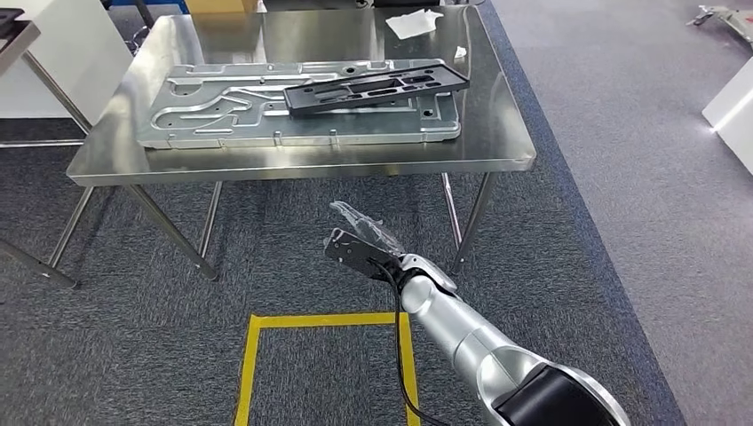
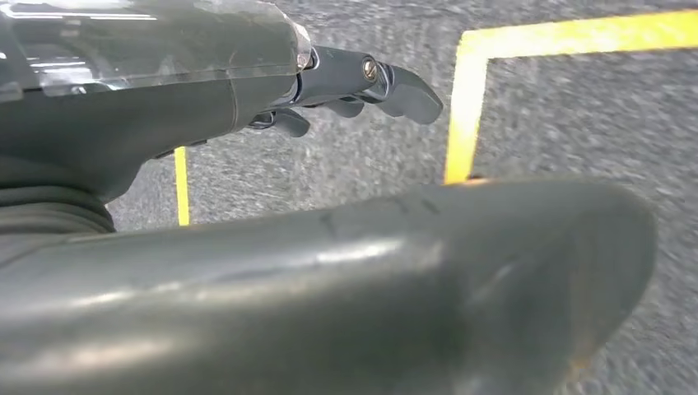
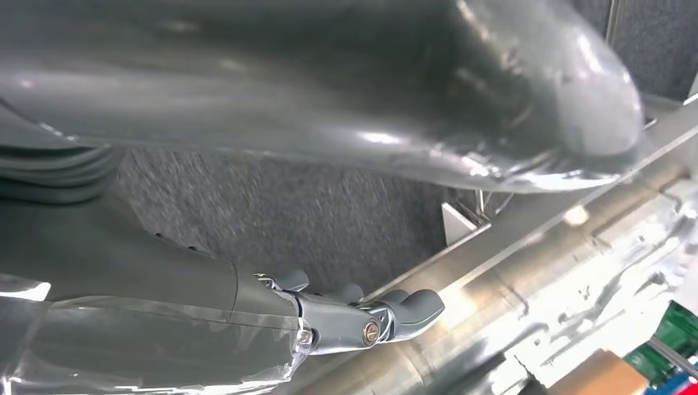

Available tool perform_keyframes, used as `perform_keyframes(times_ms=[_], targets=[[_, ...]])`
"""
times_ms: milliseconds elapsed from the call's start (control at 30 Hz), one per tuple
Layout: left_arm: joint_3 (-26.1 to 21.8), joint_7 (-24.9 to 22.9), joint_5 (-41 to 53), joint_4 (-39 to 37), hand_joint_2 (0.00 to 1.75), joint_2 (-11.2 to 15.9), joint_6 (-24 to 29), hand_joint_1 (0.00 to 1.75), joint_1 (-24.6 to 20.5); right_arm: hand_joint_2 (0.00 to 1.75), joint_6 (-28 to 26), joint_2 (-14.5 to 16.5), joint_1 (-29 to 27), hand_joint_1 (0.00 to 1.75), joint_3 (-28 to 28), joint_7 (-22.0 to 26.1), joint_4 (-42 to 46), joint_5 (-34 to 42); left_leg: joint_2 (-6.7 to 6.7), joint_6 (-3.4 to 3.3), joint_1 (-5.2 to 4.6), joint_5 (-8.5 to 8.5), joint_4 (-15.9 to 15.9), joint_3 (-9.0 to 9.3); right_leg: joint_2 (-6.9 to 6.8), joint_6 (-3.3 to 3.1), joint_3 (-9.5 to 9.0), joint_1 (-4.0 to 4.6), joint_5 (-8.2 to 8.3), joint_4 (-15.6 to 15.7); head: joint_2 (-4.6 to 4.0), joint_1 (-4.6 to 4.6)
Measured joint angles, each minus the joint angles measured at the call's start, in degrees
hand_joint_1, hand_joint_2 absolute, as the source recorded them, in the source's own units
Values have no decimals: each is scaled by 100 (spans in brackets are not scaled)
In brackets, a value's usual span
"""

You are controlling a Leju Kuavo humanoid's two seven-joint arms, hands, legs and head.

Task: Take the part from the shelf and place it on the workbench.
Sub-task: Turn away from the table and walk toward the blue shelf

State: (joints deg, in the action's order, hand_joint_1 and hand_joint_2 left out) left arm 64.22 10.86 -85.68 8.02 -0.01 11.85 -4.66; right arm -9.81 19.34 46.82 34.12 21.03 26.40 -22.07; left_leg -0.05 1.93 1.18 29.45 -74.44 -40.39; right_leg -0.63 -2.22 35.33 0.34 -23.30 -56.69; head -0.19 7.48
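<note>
A long black part (image 1: 377, 89) lies slanted on top of a large machined aluminium plate (image 1: 222, 115) on the steel workbench (image 1: 311, 164). My right hand (image 1: 360, 244) hovers over the carpet in front of the bench's near edge, higher than its top, fingers apart and holding nothing. In the right wrist view its fingers (image 3: 403, 309) hang close to the bench's steel edge (image 3: 535, 247). My left hand (image 2: 247, 164) hangs over the floor with its fingers (image 2: 395, 82) loosely stretched and nothing in it.
A yellow tape square (image 1: 266, 321) marks the carpet at my feet, also seen as the tape corner (image 2: 469, 82). White crumpled paper (image 1: 415, 22) and a cardboard box (image 1: 222, 5) sit at the bench's far side. A white cabinet (image 1: 80, 53) stands at left.
</note>
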Motion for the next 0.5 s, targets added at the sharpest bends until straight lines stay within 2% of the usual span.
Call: perform_keyframes(times_ms=[33, 67, 100, 133, 167, 233, 267, 300, 333, 400, 433, 467, 500], targets=[[0, -5, -1, 0, 0, 4, 9, 0, -4, 0, -22, 1, -23, 0, 0, -4, 21, -7, 5, 0, 0, -155, 244, 237, -3, 15, 92, -2, 52, -32, 0, 0], [0, -11, -1, 0, 0, 7, 17, 0, -13, 0, -43, 5, -38, 0, 0, -8, 45, -24, 45, -5, -5, -203, 632, 535, -10, 34, 175, 4, 95, -72, -1, 1], [0, -20, -4, 0, 0, 9, 26, 0, -27, 0, -62, 10, -46, 0, 0, -13, 73, -46, 91, -28, -22, -158, 1063, 836, -20, 56, 240, 12, 130, -114, -1, 1], [0, -30, -9, 0, 0, 11, 36, 0, -41, 0, -79, 16, -51, 0, 0, -20, 97, -73, 134, -66, -38, -69, 1396, 1044, -38, 84, 278, 21, 166, -146, -1, 1], [0, -40, -14, 0, 0, 13, 46, 0, -57, 0, -95, 24, -53, 0, 1, -30, 117, -104, 161, -112, -57, 20, 1606, 1157, -63, 113, 297, 27, 202, -162, -1, 1], [0, -52, -26, 0, 0, 8, 64, 0, -72, 0, -134, 33, -66, 0, 2, -66, 135, -180, 116, -223, -64, -9, 1688, 1144, -118, 179, 312, 16, 261, -164, 0, 0], [0, -49, -30, 0, 0, 2, 68, 0, -74, 0, -153, 38, -74, 0, 4, -86, 139, -222, 83, -270, -57, -56, 1698, 1116, -114, 214, 339, 5, 210, -202, 0, 0], [0, -44, -34, 0, 0, -5, 70, 0, -73, 0, -169, 42, -82, 0, 7, -104, 146, -256, 56, -315, -48, -112, 1713, 1077, -88, 248, 393, -5, 69, -322, 1, -1], [0, -38, -45, 0, 0, -11, 70, 0, -73, 0, -179, 43, -88, 0, 9, -117, 153, -278, 31, -346, -39, -169, 1722, 1027, -48, 278, 480, -18, -157, -549, 1, -1], [0, -32, -65, 0, 0, -12, 70, 0, -71, 0, -185, 44, -106, 0, 16, -127, 161, -297, -40, -369, -41, -284, 1714, 890, 6, 324, 713, -45, -652, -1277, 1, -1], [0, -30, -73, 0, 0, -12, 70, 0, -68, 0, -185, 44, -124, 0, 20, -131, 162, -301, -84, -364, -42, -336, 1708, 820, 12, 336, 789, -55, -775, -1595, 1, -1], [0, -29, -76, 0, 0, -12, 70, 0, -63, 0, -185, 44, -144, 0, 24, -133, 162, -303, -134, -356, -43, -384, 1702, 754, 16, 338, 783, -61, -784, -1752, 0, 0], [0, -28, -77, 0, 0, -13, 70, 0, -59, 0, -185, 48, -161, 0, 27, -136, 162, -303, -189, -344, -44, -424, 1696, 700, 30, 326, 655, -64, -695, -1665, 0, 0]])
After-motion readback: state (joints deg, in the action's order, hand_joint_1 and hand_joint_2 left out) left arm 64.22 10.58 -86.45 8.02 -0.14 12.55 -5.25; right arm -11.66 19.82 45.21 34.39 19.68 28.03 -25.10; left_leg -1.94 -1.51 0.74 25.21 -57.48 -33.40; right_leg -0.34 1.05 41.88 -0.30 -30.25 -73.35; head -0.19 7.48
